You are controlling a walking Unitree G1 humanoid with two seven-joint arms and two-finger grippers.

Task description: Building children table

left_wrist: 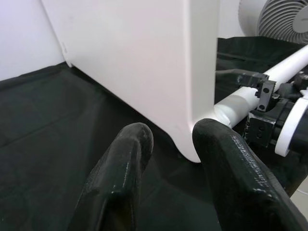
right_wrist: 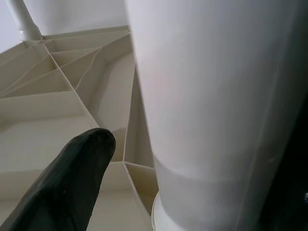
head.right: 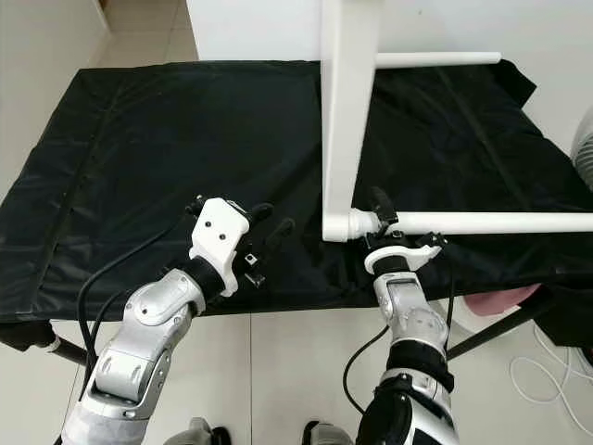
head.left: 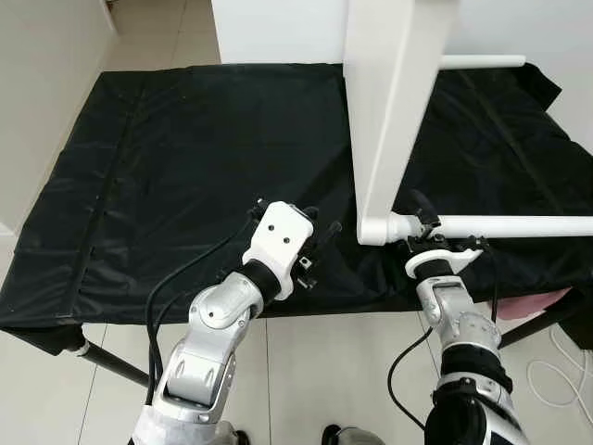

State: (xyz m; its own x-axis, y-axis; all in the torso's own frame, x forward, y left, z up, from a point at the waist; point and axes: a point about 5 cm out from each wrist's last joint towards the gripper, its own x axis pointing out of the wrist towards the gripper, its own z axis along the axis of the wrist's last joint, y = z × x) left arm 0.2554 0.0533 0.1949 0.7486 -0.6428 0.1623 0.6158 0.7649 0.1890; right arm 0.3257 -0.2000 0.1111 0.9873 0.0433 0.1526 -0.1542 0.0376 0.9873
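Note:
A white table top (head.left: 394, 102) stands on its edge on the black cloth (head.left: 185, 167). A white leg (head.left: 519, 225) sticks out sideways to the right from its near lower corner. A second leg (head.left: 482, 62) juts from the far corner. My right gripper (head.left: 422, 227) is shut around the near leg (right_wrist: 216, 96), right beside the corner socket. One of its fingers (right_wrist: 72, 187) is beside the ribbed underside (right_wrist: 57, 96). My left gripper (head.left: 320, 236) hovers open and empty just left of that corner, its fingertips (left_wrist: 134, 139) pointing at the top's edge (left_wrist: 192, 72).
The black cloth covers a low bench whose front edge (head.left: 185, 320) is close to me. A white wall (head.left: 37, 93) runs along the left. A pink object (head.left: 537, 301) and a white cable (head.left: 556, 371) lie at the lower right. A fan (left_wrist: 279, 19) stands beyond the bench.

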